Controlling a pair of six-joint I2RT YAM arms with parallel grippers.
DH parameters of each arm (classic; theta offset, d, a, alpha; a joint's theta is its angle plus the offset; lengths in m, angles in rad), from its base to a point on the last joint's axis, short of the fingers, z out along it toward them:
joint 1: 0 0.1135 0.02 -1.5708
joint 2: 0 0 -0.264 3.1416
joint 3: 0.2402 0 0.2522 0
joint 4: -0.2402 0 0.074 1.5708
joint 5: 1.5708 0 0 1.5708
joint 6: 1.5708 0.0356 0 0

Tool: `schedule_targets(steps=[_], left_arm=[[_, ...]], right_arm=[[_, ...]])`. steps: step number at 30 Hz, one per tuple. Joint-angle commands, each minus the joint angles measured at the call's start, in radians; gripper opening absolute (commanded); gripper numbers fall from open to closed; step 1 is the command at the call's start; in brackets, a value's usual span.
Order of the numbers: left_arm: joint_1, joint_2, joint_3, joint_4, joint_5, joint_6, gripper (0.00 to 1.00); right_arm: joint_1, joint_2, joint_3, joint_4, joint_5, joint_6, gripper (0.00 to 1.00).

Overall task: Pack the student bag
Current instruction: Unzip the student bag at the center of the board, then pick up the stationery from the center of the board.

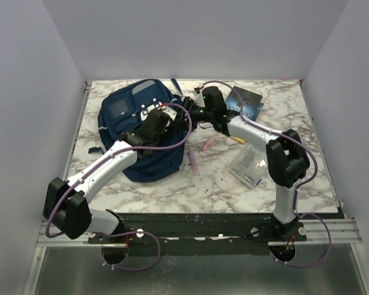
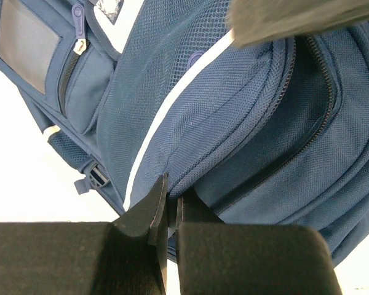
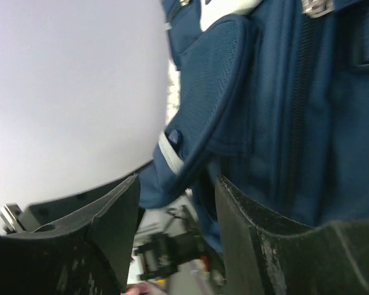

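Clamped tight with the left gripper (image 2: pixel 171 209) on a seam fold of the student bag (image 2: pixel 246 123), right at the fingertips. Spread apart at the right gripper (image 3: pixel 177 184), with a padded blue flap of the bag sitting in the gap, not squeezed. Stretches up and away from the left fingers, long side running slantwise to them, from lower left to upper right. Close in front of both, but held only on the left. Probably best to lift the fold from there to open it.

student bag (image 1: pixel 124 115) navy, pale-grey striped; table (image 1: pixel 307 123) white-grey marbled.
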Motion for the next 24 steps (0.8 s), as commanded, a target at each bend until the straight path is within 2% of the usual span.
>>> schedule_targets(steps=[1,5,8,12,14,19,24], left_arm=[[0.017,0.015,0.042,0.0,0.049,-0.067,0.0],[0.071,0.012,0.082,-0.026,0.104,-0.137,0.0],[0.102,0.012,0.102,-0.053,0.126,-0.172,0.0],[0.105,0.031,0.135,-0.117,0.124,-0.216,0.0],[0.115,0.053,0.161,-0.152,0.161,-0.251,0.0],[0.16,0.098,0.189,-0.171,0.302,-0.268,0.0],[0.181,0.1,0.179,-0.167,0.332,-0.274,0.0]], right_arm=[[-0.014,-0.121,0.011,-0.35,0.228,-0.384,0.58],[-0.012,-0.246,-0.128,-0.402,0.432,-0.512,0.68],[0.0,-0.292,-0.286,-0.357,0.539,-0.54,0.68],[0.045,-0.299,-0.395,-0.285,0.605,-0.575,0.67],[0.078,-0.289,-0.419,-0.262,0.612,-0.599,0.67],[0.181,-0.254,-0.422,-0.291,0.84,-0.603,0.71],[0.257,-0.212,-0.456,-0.28,1.034,-0.6,0.71]])
